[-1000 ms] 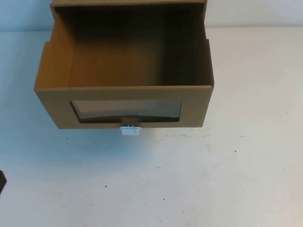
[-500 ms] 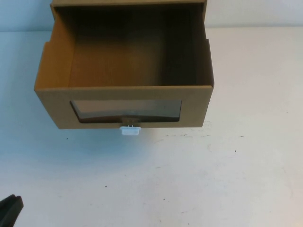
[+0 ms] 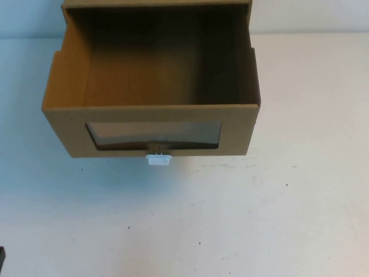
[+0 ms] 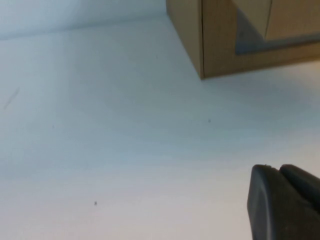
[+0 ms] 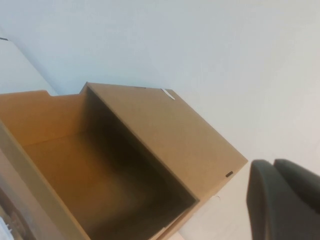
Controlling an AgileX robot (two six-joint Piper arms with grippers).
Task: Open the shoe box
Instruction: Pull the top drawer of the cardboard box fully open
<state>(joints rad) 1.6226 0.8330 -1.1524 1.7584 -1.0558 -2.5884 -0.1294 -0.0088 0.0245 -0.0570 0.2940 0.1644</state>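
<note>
Right gripper (image 5: pixel 275 167): tips pressed together on nothing. It is out of the high view; its camera looks down into the box from above one side.
Left gripper (image 4: pixel 279 172): dark tips together with no gap I can see, empty, low over the bare surface (image 3: pixel 259 219) near a front corner of the box. In the high view a dark sliver (image 3: pixel 2 259) at the lower left edge is likely that arm.
Box (image 3: pixel 150 130): upper centre of the high view, brown cardboard, its top open and the inside bare. I judge the opening done.
Handling: I expect it to be light, stiff enough to pull but easy to dent, and prone to slide on the surface.
Hold: the white tab (image 3: pixel 158 160) at the bottom middle of the front, not the thin window (image 3: pixel 153 134).
Hidden: the box's rear is cut off at the top edge, and I can't make out what lies behind the window.
</note>
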